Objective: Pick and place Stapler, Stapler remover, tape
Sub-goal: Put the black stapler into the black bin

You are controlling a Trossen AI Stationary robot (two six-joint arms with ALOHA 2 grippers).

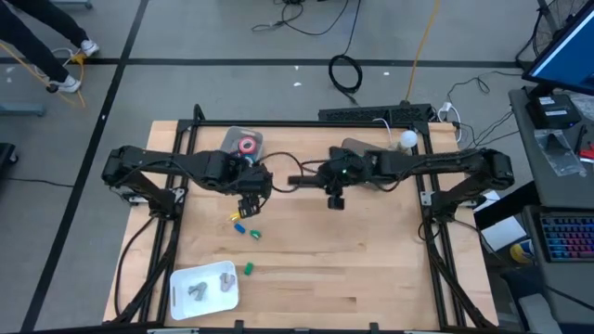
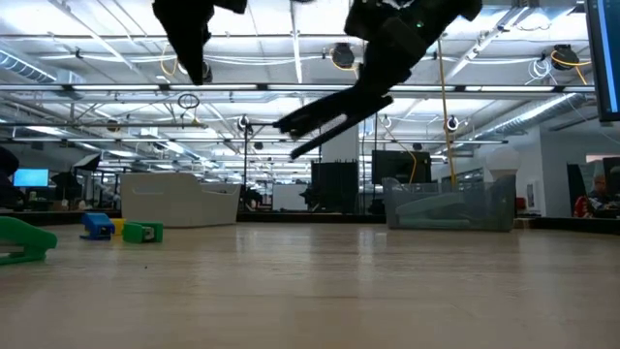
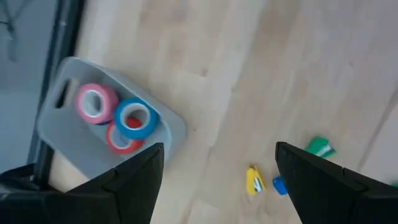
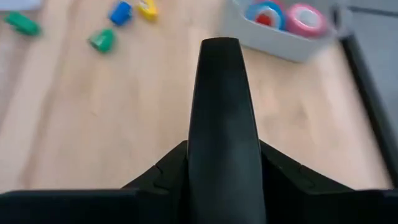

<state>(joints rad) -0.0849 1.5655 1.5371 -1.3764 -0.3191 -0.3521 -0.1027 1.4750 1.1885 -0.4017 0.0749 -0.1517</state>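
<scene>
My right gripper (image 1: 334,195) is over the middle of the table, shut on a black stapler (image 2: 334,118), which fills the middle of the right wrist view (image 4: 221,112). My left gripper (image 1: 248,199) hangs open and empty beside it, toward the table's left, above the wood; its fingers stand wide apart in the left wrist view (image 3: 217,180). A grey tray (image 3: 168,127) at the far edge holds the tape: a pink roll (image 3: 95,102), a blue roll (image 3: 134,118) and a red roll (image 3: 121,140) show. My right gripper pinches the stapler's rear end (image 4: 214,186) between its two fingers (image 4: 155,177), one on each side. The stapler runs forward along the fingers. It is lifted clear of the table and tilted, with its two arms splayed apart (image 2: 320,131).
Small yellow, blue and green pieces (image 1: 244,225) lie on the wood near my left gripper, another green one (image 1: 248,269) nearer. A white tray (image 1: 181,295) with grey items sits near the front left. A clear bin (image 1: 357,148) and a white ball (image 1: 406,139) are at the far right.
</scene>
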